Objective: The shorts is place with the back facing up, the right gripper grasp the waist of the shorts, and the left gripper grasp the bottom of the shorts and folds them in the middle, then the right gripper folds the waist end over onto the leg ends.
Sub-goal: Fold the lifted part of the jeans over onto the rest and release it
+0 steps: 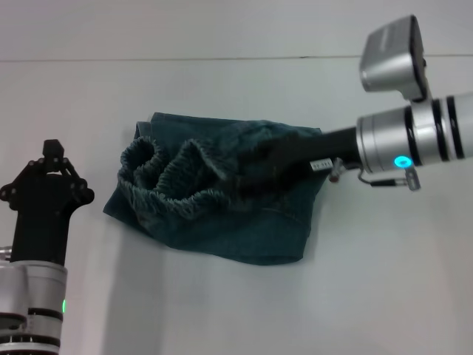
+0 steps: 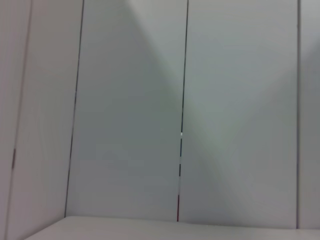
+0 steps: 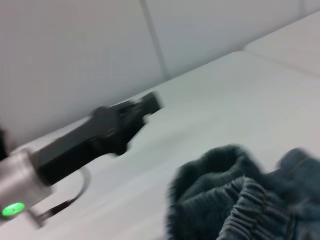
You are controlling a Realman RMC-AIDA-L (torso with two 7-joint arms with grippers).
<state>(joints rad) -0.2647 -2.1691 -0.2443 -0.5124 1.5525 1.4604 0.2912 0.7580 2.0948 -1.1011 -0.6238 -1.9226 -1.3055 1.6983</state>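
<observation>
The dark teal denim shorts (image 1: 222, 222) lie bunched and folded on the white table (image 1: 384, 281). Their crinkled elastic waist (image 1: 166, 181) stands up in ruffles on the left part of the pile, and the right wrist view shows the waist (image 3: 240, 205) close up. My right gripper (image 1: 247, 168) reaches in from the right, low over the middle of the shorts, its black tip merging with the dark cloth. My left gripper (image 1: 51, 148) stands apart to the left of the shorts, pointing away from me, shut on nothing. It shows as the left gripper (image 3: 147, 106) in the right wrist view. The leg ends cannot be made out.
The table's far edge (image 1: 222, 59) runs behind the shorts, with a pale panelled wall (image 2: 180, 125) beyond it. Bare white tabletop surrounds the shorts.
</observation>
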